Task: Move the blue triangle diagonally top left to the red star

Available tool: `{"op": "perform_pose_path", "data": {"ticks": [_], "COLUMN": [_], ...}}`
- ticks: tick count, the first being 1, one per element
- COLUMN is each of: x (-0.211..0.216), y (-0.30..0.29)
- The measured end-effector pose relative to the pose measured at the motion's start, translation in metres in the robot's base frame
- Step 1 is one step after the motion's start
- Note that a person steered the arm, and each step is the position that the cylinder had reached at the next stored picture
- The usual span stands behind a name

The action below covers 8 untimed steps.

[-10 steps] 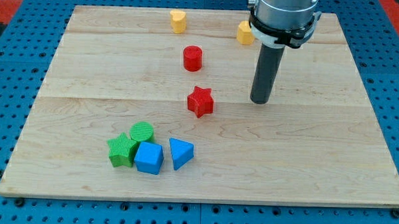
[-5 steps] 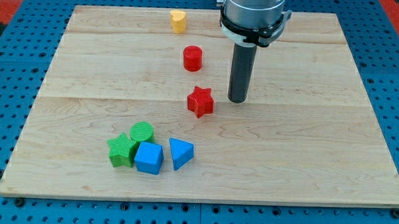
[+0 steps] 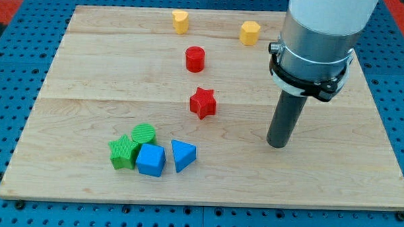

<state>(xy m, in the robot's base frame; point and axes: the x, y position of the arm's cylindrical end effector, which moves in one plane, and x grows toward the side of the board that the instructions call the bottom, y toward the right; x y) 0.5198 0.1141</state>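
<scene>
The blue triangle (image 3: 182,154) lies near the view's bottom, at the right end of a cluster of blocks. The red star (image 3: 203,103) sits above and a little right of it, near the board's middle. My tip (image 3: 278,144) rests on the board well to the right of both, about level between the star and the triangle, touching no block.
A blue cube (image 3: 151,159), a green star (image 3: 123,152) and a green cylinder (image 3: 144,134) crowd the triangle's left side. A red cylinder (image 3: 195,59) stands above the star. Two yellow blocks (image 3: 180,21) (image 3: 250,32) lie near the wooden board's (image 3: 82,69) top edge.
My tip has moved from beside the red star's right, down and to the right, now farther from the star. No block has moved.
</scene>
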Motion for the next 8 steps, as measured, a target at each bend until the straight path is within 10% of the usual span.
{"op": "perform_pose_path", "data": {"ticks": [2, 4, 7, 8], "x": [0.098, 0.037, -0.068, 0.024], "y": [-0.033, -0.157, -0.153, -0.142]}}
